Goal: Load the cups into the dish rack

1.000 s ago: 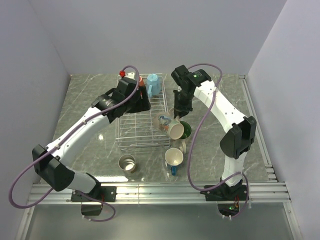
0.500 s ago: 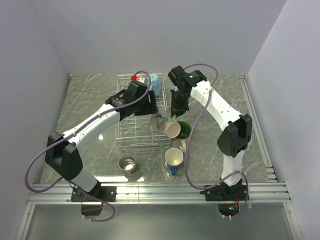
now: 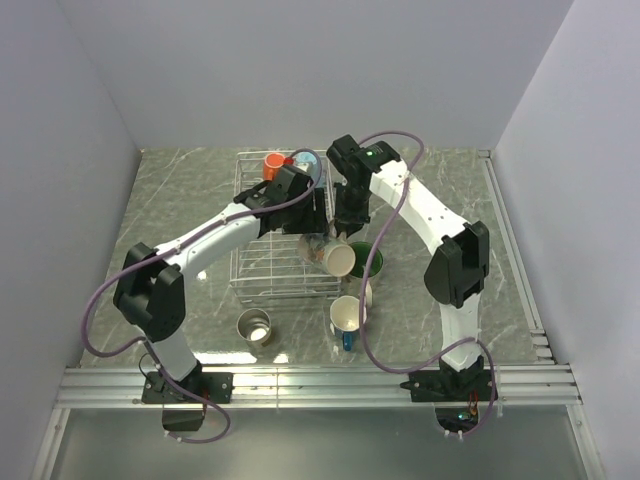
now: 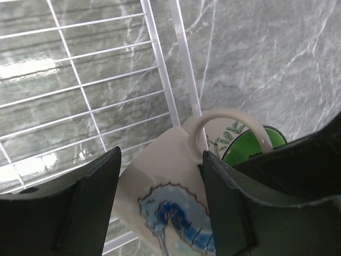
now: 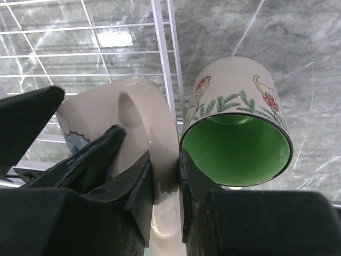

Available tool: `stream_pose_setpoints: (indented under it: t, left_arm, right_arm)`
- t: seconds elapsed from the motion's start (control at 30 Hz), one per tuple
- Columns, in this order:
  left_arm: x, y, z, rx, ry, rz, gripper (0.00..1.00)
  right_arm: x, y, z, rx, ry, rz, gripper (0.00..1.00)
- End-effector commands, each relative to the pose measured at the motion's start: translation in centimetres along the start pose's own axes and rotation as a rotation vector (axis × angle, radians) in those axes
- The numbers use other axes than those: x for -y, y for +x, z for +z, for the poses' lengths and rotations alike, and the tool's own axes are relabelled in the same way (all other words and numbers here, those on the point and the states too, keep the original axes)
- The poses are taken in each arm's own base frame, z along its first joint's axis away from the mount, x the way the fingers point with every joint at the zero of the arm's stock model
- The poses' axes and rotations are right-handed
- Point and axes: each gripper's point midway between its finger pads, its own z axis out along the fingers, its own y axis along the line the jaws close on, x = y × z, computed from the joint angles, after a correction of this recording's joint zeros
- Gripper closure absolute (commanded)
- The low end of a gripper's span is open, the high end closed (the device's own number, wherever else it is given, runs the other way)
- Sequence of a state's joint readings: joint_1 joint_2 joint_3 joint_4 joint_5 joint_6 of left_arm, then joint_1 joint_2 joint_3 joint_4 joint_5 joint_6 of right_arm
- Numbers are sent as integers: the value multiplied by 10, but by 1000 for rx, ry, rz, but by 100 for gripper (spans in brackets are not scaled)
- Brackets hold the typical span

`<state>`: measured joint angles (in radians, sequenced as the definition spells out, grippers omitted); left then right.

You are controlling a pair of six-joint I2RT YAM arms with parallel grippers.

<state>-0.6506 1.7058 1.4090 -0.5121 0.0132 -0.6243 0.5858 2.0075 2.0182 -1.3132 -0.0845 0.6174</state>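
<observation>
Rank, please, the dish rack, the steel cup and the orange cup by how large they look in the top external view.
1. dish rack, by far the largest.
2. steel cup.
3. orange cup, which looks smaller, though it stands farther from the camera, so true sizes may match.

Glossy ceramic beige mug [image 4: 160, 181], white-coated wire rack [image 4: 160, 80], polished marble-look table [image 4: 266, 53], matt blk plastic fingers [image 4: 80, 213]

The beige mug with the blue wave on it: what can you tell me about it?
The beige mug looks like glazed ceramic, with a blue wave painted on its side and a looped handle. It is tipped sideways over the dish rack at its right rim. The right gripper pinches its handle; the left gripper, open, straddles its body.
</observation>
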Motion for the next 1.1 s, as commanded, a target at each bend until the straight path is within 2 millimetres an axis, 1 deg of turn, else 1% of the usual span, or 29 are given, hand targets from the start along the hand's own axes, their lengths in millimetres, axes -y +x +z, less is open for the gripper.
stream_pose_setpoints:
  t: [0.0, 0.1, 0.17, 0.2, 0.23, 0.27, 0.37, 0.43, 0.53, 0.57, 0.7, 0.87, 0.93, 0.97, 1.03, 1.07]
  left_arm:
    - [-2, 36, 11, -144, 4, 38, 34]
    - [-3, 47, 15, -178, 17, 27, 34]
    - [-2, 51, 16, -191, 29, 27, 34]
    - [-3, 55, 18, -202, 29, 27, 34]
    - [-5, 57, 19, -210, 28, 26, 34]
    - [-4, 59, 20, -216, 34, 27, 34]
    - [-6, 66, 23, -237, 37, 23, 34]
    - [-5, 72, 25, -255, 52, 20, 34]
    - [-6, 77, 29, -268, 60, 13, 34]
    - [-7, 79, 29, -272, 61, 12, 35]
    - [-10, 86, 30, -284, 59, 10, 35]
    - [-17, 87, 30, -289, 31, 15, 35]
    - [-18, 82, 26, -275, 15, 24, 34]
    - [-23, 81, 24, -272, -17, 26, 34]
    - [-25, 69, 16, -245, -31, 27, 32]
    - [-27, 67, 14, -239, -46, 27, 31]
  right_arm:
    - [-8, 24, -29, -74, -28, 3, 100]
    - [-15, 22, -32, -72, -54, 16, 100]
    - [-20, 18, -36, -65, -77, 24, 100]
    - [-23, 16, -38, -60, -89, 34, 97]
    - [-27, 14, -44, -47, -108, 36, 92]
    - [-30, 12, -45, -43, -119, 39, 80]
    - [-37, 6, -55, -23, -155, 55, 69]
    - [-39, 4, -60, -12, -170, 62, 68]
    - [-40, 3, -65, 0, -178, 72, 62]
    - [-40, 2, -67, 4, -183, 77, 59]
    - [-39, 0, -71, 15, -187, 85, 58]
    - [-38, -1, -72, 22, -186, 86, 58]
    - [-36, -3, -72, 33, -178, 85, 57]
    - [-36, -3, -74, 40, -177, 84, 57]
    - [-32, -7, -74, 57, -165, 86, 57]
    - [-30, -8, -76, 64, -165, 87, 57]
